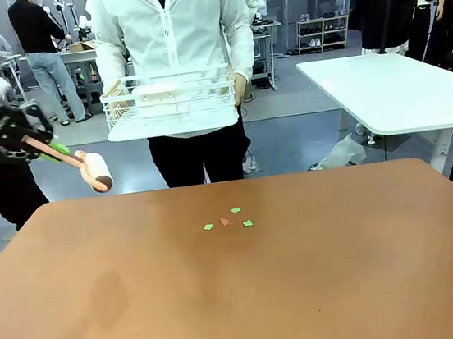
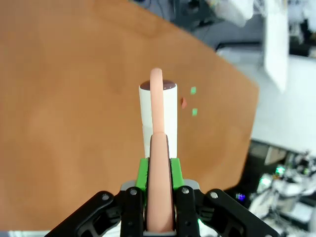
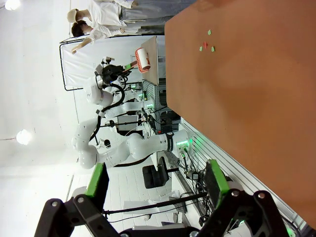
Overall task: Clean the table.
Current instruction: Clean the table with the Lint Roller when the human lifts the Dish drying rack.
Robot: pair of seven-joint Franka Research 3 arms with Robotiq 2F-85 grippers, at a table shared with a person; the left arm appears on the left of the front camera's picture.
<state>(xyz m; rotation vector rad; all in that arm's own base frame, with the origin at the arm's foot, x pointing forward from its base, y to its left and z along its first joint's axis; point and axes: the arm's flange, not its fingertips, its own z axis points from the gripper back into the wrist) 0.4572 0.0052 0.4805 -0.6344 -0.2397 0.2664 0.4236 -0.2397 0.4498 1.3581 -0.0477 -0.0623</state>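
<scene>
The reddish-brown table (image 1: 242,300) carries a few small green scraps and one red scrap (image 1: 226,219) near its middle. My left gripper (image 1: 48,147) hangs above the table's far left corner, shut on the peach handle of a lint roller whose white roll (image 1: 96,170) points down toward the table edge. In the left wrist view the gripper (image 2: 159,174) clamps the handle, the roll (image 2: 158,111) hovers over the table (image 2: 74,123), and the scraps (image 2: 190,101) lie just to the right of it. My right gripper (image 3: 157,183) is open with nothing in it, off the table's (image 3: 247,89) side, far from the scraps (image 3: 207,44).
A person stands at the far edge holding a white wire basket (image 1: 173,102) at waist height. A white-topped table (image 1: 399,90) stands at the back right. Other people and equipment are farther back.
</scene>
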